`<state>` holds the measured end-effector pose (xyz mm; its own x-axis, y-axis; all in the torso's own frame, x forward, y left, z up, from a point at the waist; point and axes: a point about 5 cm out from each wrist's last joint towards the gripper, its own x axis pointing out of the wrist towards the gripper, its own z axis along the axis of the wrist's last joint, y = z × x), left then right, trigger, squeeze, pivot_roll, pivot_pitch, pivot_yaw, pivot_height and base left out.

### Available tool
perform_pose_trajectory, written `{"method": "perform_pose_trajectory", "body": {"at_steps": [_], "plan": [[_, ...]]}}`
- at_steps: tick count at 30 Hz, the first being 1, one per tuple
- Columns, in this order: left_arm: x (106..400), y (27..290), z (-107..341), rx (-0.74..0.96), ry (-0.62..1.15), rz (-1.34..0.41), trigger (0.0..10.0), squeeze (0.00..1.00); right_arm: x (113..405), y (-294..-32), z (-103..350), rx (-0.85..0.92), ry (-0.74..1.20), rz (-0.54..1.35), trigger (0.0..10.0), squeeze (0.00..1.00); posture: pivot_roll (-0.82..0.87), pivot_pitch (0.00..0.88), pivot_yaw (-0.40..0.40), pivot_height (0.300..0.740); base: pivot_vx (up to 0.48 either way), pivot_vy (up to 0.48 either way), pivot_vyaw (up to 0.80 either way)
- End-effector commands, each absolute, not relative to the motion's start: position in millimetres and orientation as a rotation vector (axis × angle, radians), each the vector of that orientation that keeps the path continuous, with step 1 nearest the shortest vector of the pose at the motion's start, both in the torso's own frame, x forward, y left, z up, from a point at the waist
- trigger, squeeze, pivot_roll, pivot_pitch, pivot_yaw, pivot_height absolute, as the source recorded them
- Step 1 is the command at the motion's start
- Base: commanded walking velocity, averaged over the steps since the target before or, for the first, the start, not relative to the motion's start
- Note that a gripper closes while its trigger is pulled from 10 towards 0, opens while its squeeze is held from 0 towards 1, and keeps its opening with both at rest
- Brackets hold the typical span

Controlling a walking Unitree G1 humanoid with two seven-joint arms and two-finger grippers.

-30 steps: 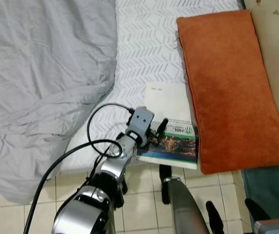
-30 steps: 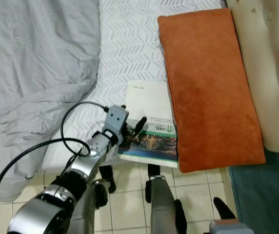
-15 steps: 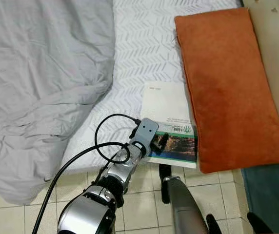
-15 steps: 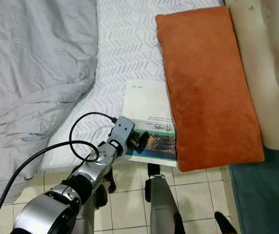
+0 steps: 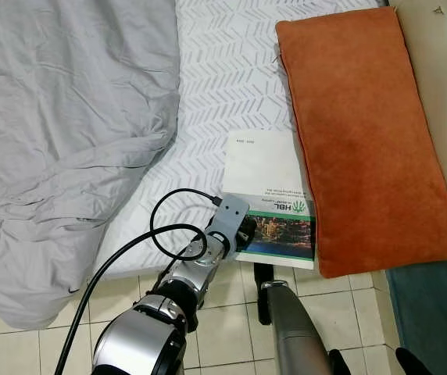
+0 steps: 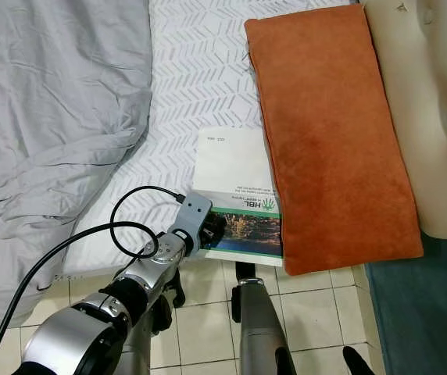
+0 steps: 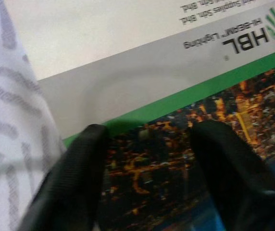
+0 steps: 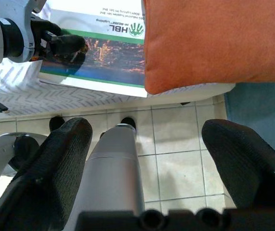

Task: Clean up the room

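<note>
left claw (image 7: 147, 159) sits spread open, fingertips resting on my booklet (image 5: 270, 199) at the bed's (image 5: 223, 86) six o'clock edge beside the orange cushion (image 5: 364, 133); it looks thin, floppy, slick, so i'd pinch the overhanging edge.

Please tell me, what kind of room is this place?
Most likely a bedroom. A bed with a patterned white sheet carries a rumpled grey blanket and a long orange cushion, above a pale tiled floor. A booklet lies on the sheet.
</note>
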<state>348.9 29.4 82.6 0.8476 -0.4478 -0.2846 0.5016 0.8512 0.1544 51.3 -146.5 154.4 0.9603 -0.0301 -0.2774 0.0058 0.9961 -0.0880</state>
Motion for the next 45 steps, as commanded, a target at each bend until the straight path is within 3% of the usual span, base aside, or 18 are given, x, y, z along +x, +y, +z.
{"method": "perform_pose_trajectory", "body": {"at_steps": [1,9,10,11,12,16,29,40,45], "plan": [[328.4,19.3,54.8,0.196,0.373,-0.531,0.0,0.0,46.2,-144.3,151.0,-0.083,0.319,-0.015,10.0,0.0,-0.51,0.795,0.078,0.74,0.0,0.0,0.0],[320.8,28.9,38.8,0.311,0.44,-0.529,0.0,0.0,46.9,-143.9,148.4,-0.083,0.321,-0.013,10.0,0.0,-0.51,0.795,0.08,0.74,0.0,0.0,0.0],[318.9,32.8,34.4,0.331,0.461,-0.518,7.5,0.0,46.8,-143.6,148.2,-0.082,0.322,-0.012,10.0,0.0,-0.51,0.795,0.08,0.74,0.0,0.0,0.0],[318.9,32.8,34.4,0.331,0.461,-0.518,7.5,0.0,46.8,-143.6,148.2,-0.082,0.322,-0.012,10.0,0.0,-0.51,0.795,0.08,0.74,0.0,0.0,0.0],[316.9,37.1,29.9,0.352,0.482,-0.505,10.0,0.0,46.4,-143.4,147.7,-0.082,0.325,-0.009,10.0,0.0,-0.51,0.795,0.082,0.74,0.0,0.0,0.0],[313.5,49.1,21.2,0.418,0.515,-0.468,10.0,0.0,45.1,-144.1,145.5,-0.087,0.335,-0.004,10.0,0.0,-0.5,0.79,0.084,0.74,0.0,0.0,0.0],[305.9,64.6,8.5,0.378,0.558,-0.391,10.0,0.0,47.2,-146.9,140.6,-0.102,0.337,0.003,10.0,0.0,-0.46,0.783,0.103,0.74,0.0,0.0,0.0],[341.3,69.4,56.9,0.293,0.289,-0.268,10.0,0.0,48.6,-148.8,138.1,-0.107,0.333,0.007,10.0,0.0,-0.44,0.78,0.105,0.74,0.0,0.0,0.0],[350.1,42.5,92.7,0.194,0.12,-0.287,10.0,0.0,48.4,-147.8,137.8,-0.109,0.332,0.017,10.0,0.0,-0.44,0.777,0.102,0.74,0.0,0.0,0.0]]}}
